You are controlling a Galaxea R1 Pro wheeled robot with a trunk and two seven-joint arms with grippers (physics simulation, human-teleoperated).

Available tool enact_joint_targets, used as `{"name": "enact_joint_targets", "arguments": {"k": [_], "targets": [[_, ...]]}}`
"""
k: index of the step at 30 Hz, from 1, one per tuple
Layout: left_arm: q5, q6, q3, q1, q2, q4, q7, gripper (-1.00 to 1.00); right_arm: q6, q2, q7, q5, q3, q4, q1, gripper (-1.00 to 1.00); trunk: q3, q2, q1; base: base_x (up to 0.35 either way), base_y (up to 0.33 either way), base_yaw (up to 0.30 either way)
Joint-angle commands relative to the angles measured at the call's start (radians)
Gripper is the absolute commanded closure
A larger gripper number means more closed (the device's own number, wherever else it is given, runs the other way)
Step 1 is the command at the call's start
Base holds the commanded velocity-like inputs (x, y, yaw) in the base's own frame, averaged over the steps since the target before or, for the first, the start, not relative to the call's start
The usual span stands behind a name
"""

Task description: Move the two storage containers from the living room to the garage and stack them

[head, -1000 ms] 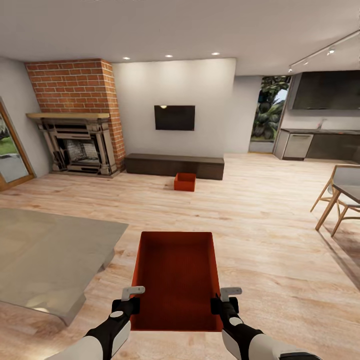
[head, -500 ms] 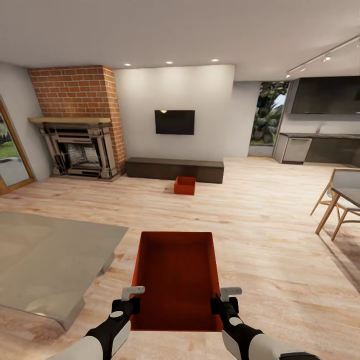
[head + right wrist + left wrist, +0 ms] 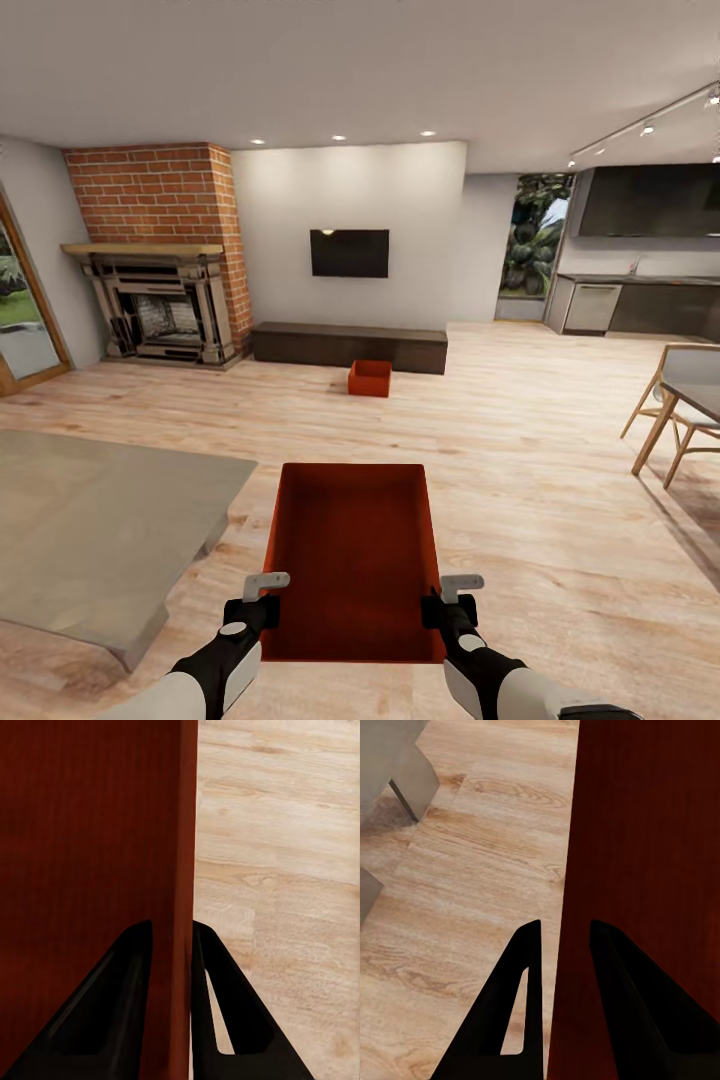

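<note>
**Carrying one bin, the other by the bench**

We hold one storage container in front of us, an orange-red open bin seen from above in the head view, its long side running away from us over the light wood-plank floor of the living room. Our left gripper is clamped on the bin's left wall near the close end, and our right gripper is clamped on the right wall at the matching spot. In the left wrist view the two dark fingers straddle the thin red wall, one finger outside over the planks and one inside the bin. The right wrist view shows the same on the other side: the fingers pinch the wall edge-on (both pairs sit tight against the wall, so we read them as closed on it).

The second storage container stands on the planks farther into the room, just in front of the long low dark bench and well apart from the one we carry. Above the bench hangs a black TV on the pale wall. To the left of the bench is the red-brick fireplace. A low grey table stands on the floor at our left, near the held bin, and a wooden chair stands at the right edge.
</note>
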Motion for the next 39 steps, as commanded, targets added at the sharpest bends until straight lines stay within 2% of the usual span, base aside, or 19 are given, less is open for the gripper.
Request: {"name": "enact_joint_targets", "arguments": {"k": [1, 33, 39], "targets": [[0.004, -0.005, 0.018, -0.001, 0.000, 0.003, 0.014, 1.00, 0.001, 0.001, -0.005, 0.032, -0.036, -0.002, -0.002, 1.00, 0.000, -0.001, 0.000, 0.000, 0.000, 0.000], [0.004, -0.005, 0.018, -0.001, -0.001, 0.003, 0.014, 1.00, 0.001, 0.001, -0.005, 0.032, -0.036, -0.003, -0.002, 1.00, 0.052, -0.001, 0.000, 0.000, 0.000, 0.000], [0.004, -0.005, 0.018, -0.001, -0.001, 0.003, 0.014, 1.00, 0.001, 0.000, -0.003, 0.031, -0.037, -0.002, -0.002, 1.00, 0.053, -0.001, 0.000, 0.000, 0.000, 0.000]]}}
